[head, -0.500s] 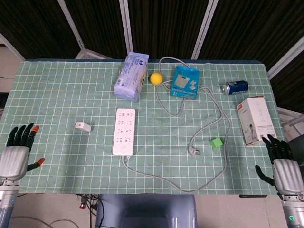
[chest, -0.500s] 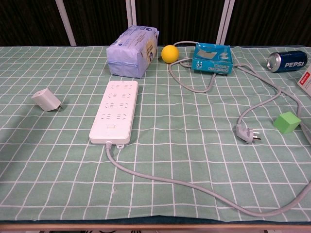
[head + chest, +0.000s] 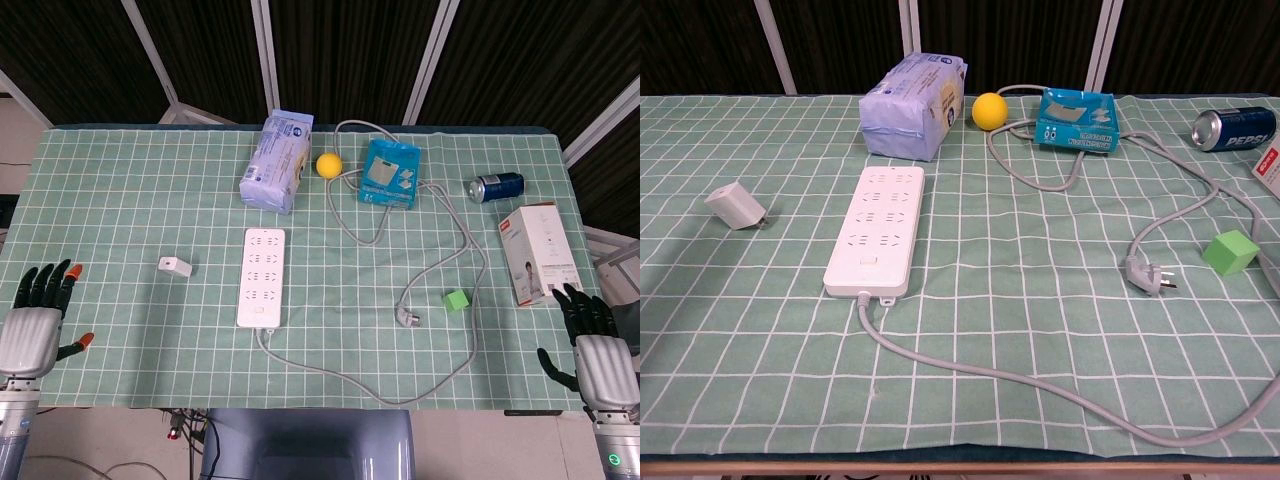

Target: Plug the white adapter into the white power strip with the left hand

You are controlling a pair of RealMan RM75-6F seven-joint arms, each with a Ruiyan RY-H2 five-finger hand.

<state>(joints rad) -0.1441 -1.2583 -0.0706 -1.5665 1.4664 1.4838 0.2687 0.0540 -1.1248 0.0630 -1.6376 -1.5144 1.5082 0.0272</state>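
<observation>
The small white adapter point(image 3: 174, 266) point(image 3: 735, 206) lies on its side on the green checked cloth, left of the white power strip point(image 3: 261, 276) point(image 3: 877, 229). The strip lies lengthwise in the middle, all its sockets bare, and its grey cable point(image 3: 440, 375) point(image 3: 1040, 385) loops right to a loose plug point(image 3: 410, 318) point(image 3: 1144, 274). My left hand point(image 3: 35, 325) hovers open at the table's near left corner, well away from the adapter. At the near right corner my right hand point(image 3: 595, 350) is open too. The chest view shows neither hand.
A pale blue tissue pack point(image 3: 277, 160) point(image 3: 912, 91), yellow ball point(image 3: 329, 165) point(image 3: 989, 110) and teal box point(image 3: 389, 172) point(image 3: 1077, 119) stand at the back. A Pepsi can point(image 3: 495, 184) point(image 3: 1234, 127), a white carton point(image 3: 540, 252) and a green cube point(image 3: 456, 299) point(image 3: 1229, 251) are on the right.
</observation>
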